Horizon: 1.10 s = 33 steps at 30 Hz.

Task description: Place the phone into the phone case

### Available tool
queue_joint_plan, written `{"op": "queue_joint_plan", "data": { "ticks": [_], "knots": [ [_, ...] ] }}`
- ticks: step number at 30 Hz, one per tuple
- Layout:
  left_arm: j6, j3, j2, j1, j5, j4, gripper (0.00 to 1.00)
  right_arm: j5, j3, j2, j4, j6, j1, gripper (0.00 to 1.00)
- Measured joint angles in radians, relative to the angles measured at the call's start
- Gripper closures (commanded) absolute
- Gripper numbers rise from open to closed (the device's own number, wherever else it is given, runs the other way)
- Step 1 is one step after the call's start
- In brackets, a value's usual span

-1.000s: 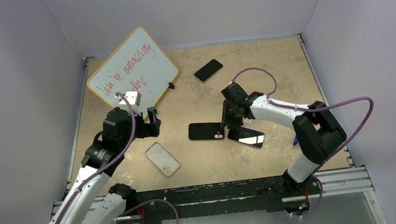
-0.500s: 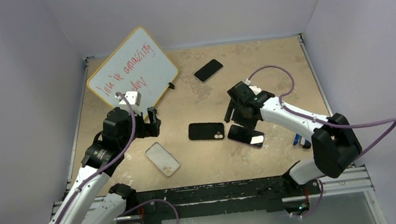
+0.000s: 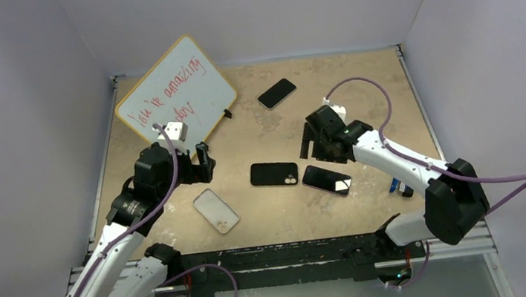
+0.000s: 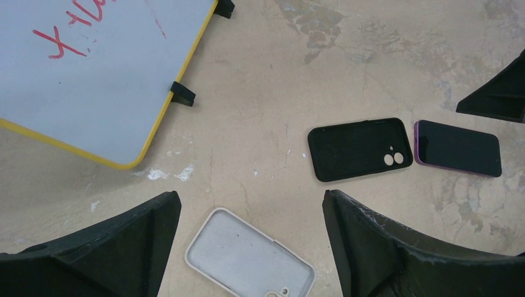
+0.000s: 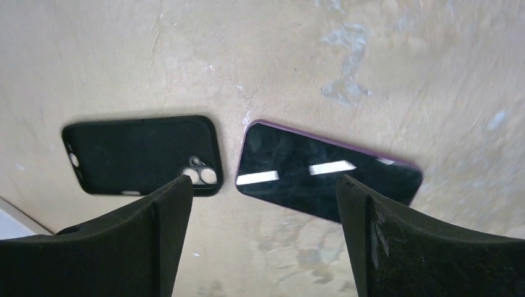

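Purple-grey walls enclose a mottled beige desk (image 3: pixel 357 85). The phone case (image 3: pixel 216 210), whitish and translucent, lies flat near the front left, well apart from the other items. The phone (image 3: pixel 326 180), screen up with a purple edge, lies right of centre, just beside a black case (image 3: pixel 274 174); a narrow gap separates the two. A second phone (image 3: pixel 277 93) lies further back. A yellow-framed whiteboard (image 3: pixel 175 95) with red writing sits at the back left. The left arm (image 3: pixel 117 240) holds its jaws spread wide and empty above the desk, between the whiteboard and the phone case; the left wrist view shows the phone case between them. The right arm (image 3: pixel 396 159) holds its jaws released and empty, just behind the phone and the black case.
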Motion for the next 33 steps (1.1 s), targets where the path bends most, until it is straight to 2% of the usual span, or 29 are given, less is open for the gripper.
{"op": "queue_joint_plan", "data": {
  "ticks": [5,11,17,23,33],
  "knots": [
    [0.000,0.000,-0.018,0.000,0.021,0.001,0.11,-0.053,0.024,0.017,0.050,-0.364,0.000,0.15],
    [0.000,0.000,-0.038,0.000,0.035,0.001,0.11,-0.123,0.098,0.103,-0.002,-0.793,0.000,0.14],
    [0.000,0.000,-0.044,0.000,0.037,0.003,0.11,-0.254,0.075,0.085,-0.058,-1.105,0.000,0.12],
    [0.000,0.000,-0.053,0.000,0.037,0.002,0.11,-0.351,0.015,0.069,-0.102,-1.273,-0.002,0.11],
    [0.000,0.000,-0.061,0.000,0.032,0.002,0.11,-0.394,-0.037,0.102,-0.135,-1.381,-0.080,0.09]
  ]
}}
